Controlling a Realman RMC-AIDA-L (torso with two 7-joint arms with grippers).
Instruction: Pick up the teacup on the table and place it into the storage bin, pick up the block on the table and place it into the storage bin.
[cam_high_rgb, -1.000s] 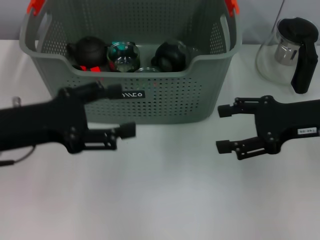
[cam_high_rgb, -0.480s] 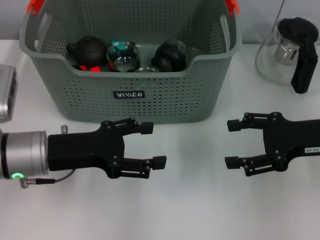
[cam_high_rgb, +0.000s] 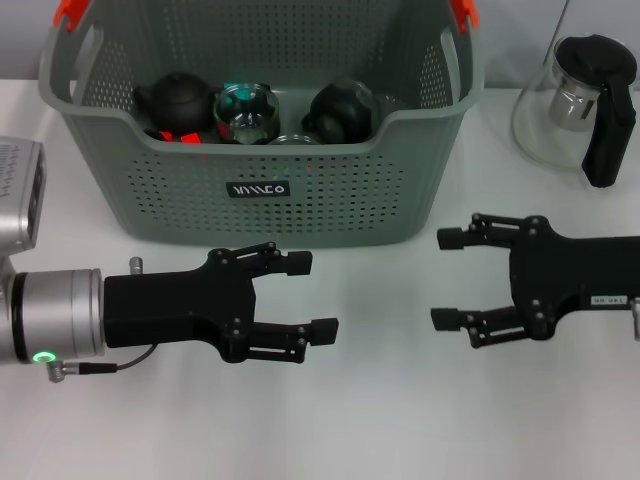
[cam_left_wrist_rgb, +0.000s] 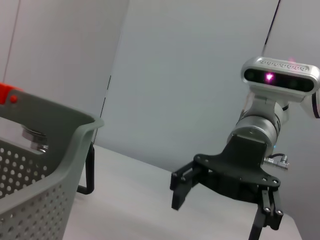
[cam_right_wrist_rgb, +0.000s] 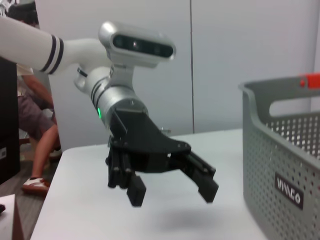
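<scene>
The storage bin (cam_high_rgb: 260, 120) fills the upper middle of the head view, standing on the white tabletop (cam_high_rgb: 380, 420), its small black label (cam_high_rgb: 258, 188) facing forward and an orange handle clip (cam_high_rgb: 68, 12) at each top corner. Inside it, along the front wall, lie 2 dark rounded teapots (cam_high_rgb: 178, 100), with a glass cup (cam_high_rgb: 244, 108) between them (something red shows under the left teapot, too hidden to identify).

Just below the bin, at lower left of the head view, the left claw (cam_high_rgb: 310, 295) reaches in horizontally from the left edge, released, its 2 fingers spread apart and holding nothing above the tabletop. At lower right, the right claw (cam_high_rgb: 445, 280) comes in from the right edge, pointing toward the left one, likewise spread wide and empty. The 2 claws face each other, well apart.

A glass jug (cam_high_rgb: 580, 100) with a black lid stands in the upper right corner, beside the bin.
</scene>
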